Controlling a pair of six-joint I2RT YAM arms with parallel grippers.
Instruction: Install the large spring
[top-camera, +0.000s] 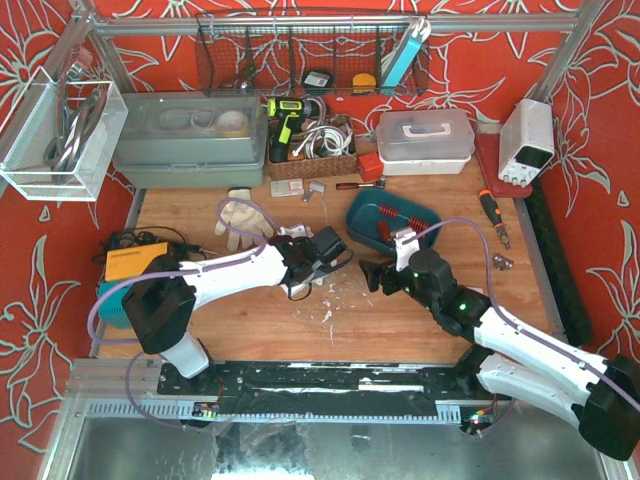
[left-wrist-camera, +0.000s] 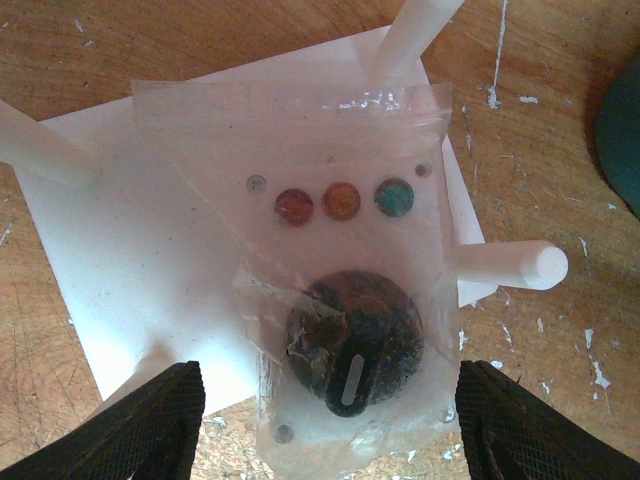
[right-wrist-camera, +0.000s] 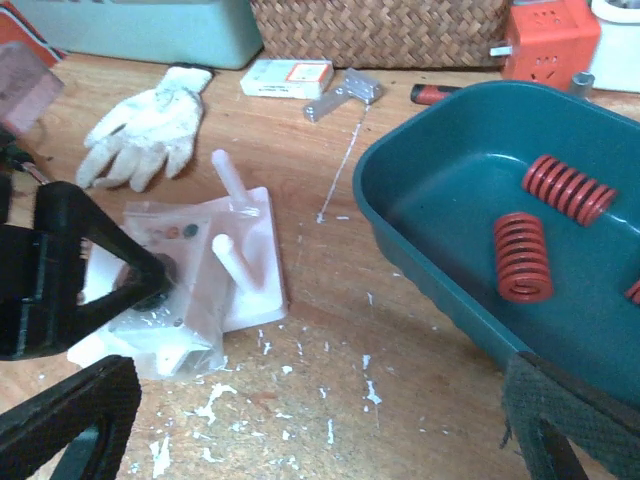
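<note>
Red springs lie in the teal tray (right-wrist-camera: 430, 215) (top-camera: 365, 235); the fattest one (right-wrist-camera: 523, 255) sits beside a slimmer one (right-wrist-camera: 568, 188). Left of the tray on the table is a white base plate (left-wrist-camera: 150, 250) (right-wrist-camera: 262, 250) with several white pegs (left-wrist-camera: 510, 265). On it stands a clear panel (left-wrist-camera: 340, 140) with three coloured dots and a black knob (left-wrist-camera: 350, 335). My left gripper (left-wrist-camera: 330, 410) (top-camera: 335, 255) is open, its jaws straddling the panel's lower edge with a gap on the left side. My right gripper (right-wrist-camera: 320, 440) (top-camera: 375, 275) hovers wide open over bare wood between plate and tray, holding nothing.
A white glove (top-camera: 243, 218) (right-wrist-camera: 150, 125) lies behind the plate. A small white box (right-wrist-camera: 288, 77) and a metal bracket (right-wrist-camera: 345, 95) sit by the wicker basket (top-camera: 310, 160). A screwdriver (top-camera: 490, 210) and power supply (top-camera: 527, 140) are at the right, a yellow box (top-camera: 135, 262) at the left.
</note>
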